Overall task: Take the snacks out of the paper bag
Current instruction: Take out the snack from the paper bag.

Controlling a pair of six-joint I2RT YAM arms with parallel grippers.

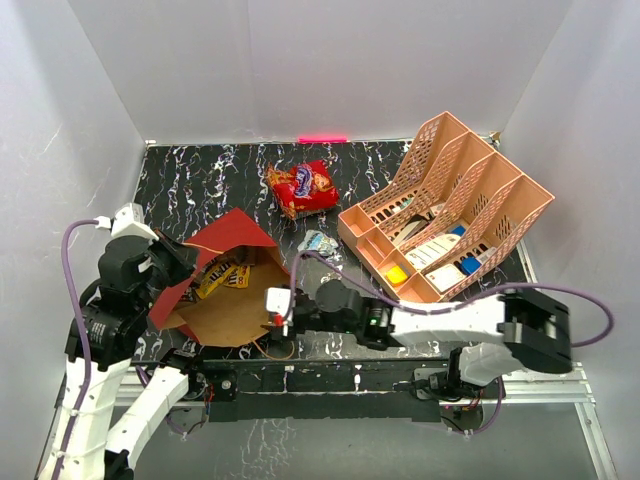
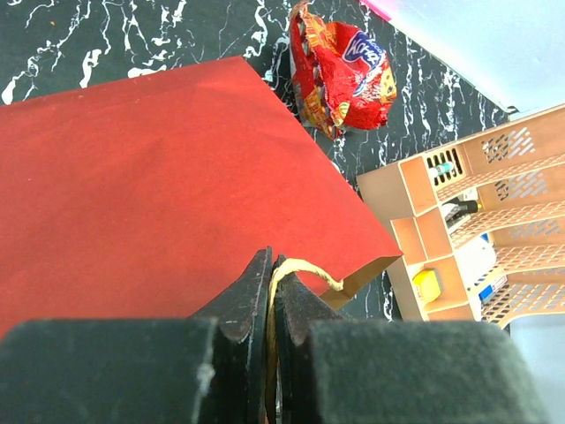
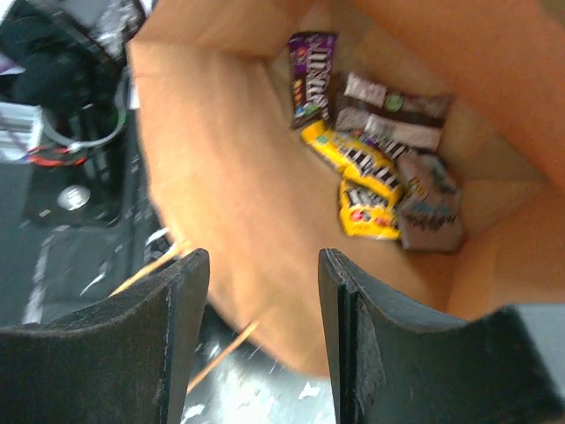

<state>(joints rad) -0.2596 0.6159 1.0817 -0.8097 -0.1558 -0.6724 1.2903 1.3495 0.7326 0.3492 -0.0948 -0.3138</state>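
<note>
Paper bag: 1 | chip bag: 1 | yellow packets: 2

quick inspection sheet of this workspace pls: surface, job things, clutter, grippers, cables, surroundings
surface: black marbled table
job's things: paper bag on its side, mouth open; candy packets inside; chip bag out on the table
clutter: peach organizer with cards and a yellow block; small crumpled wrapper beside the bag
grippers: left gripper shut on the paper bag's handle; right gripper open, empty, at the bag's mouth
cables: purple cables loop off both arms
surroundings: white walls, pink strip at far edge
</note>
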